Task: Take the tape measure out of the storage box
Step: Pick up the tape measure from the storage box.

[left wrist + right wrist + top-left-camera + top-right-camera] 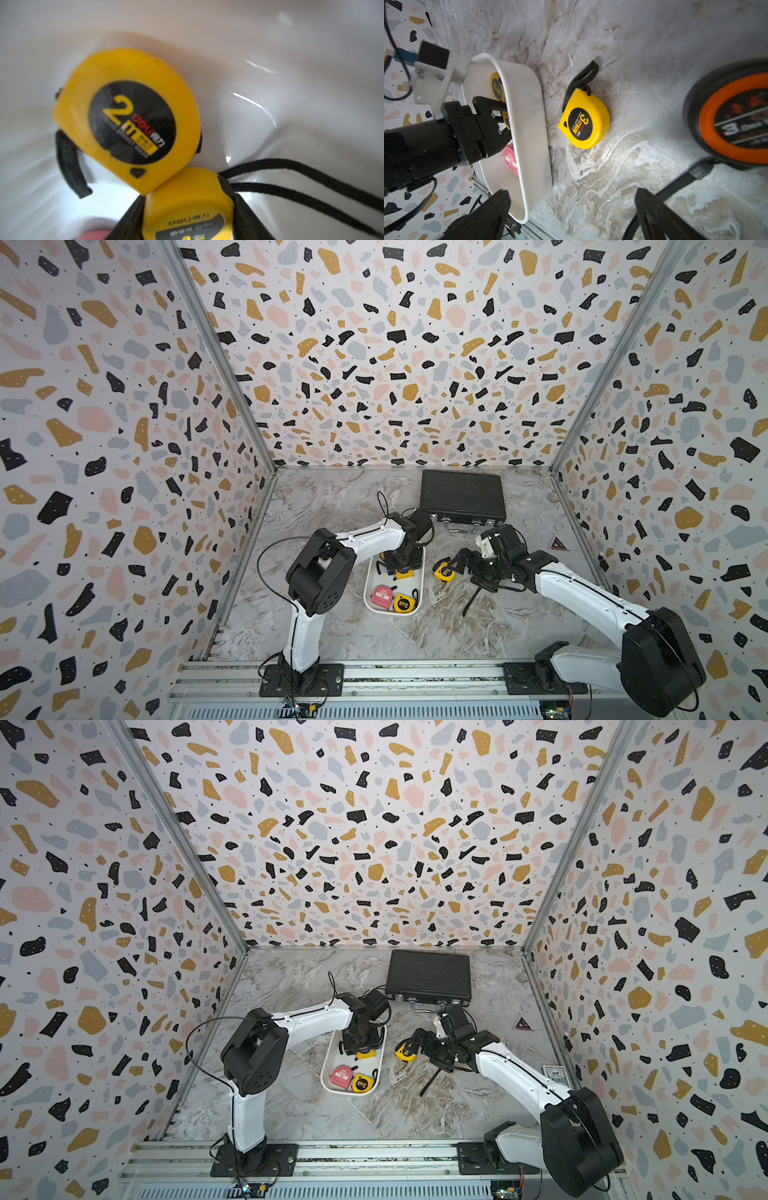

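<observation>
The storage box (367, 589) is a shallow white tray in the middle of the table in both top views. My left gripper (401, 568) reaches down into its far end and is shut on a yellow tape measure (187, 191), which fills the gap between the black fingers (241, 209). Just ahead of it in the box lies a yellow 2 m tape measure (128, 120). A pink tape measure (382, 596) lies at the near end. My right gripper (571, 209) hovers open and empty over the table right of the box (529, 124).
A yellow 3 m tape measure (584, 122) lies on the marble just right of the box. A black-and-orange tape measure (733, 116) with a strap sits close by the right gripper. A closed black briefcase (462, 497) stands at the back. A red triangle sticker (558, 544) marks the right side.
</observation>
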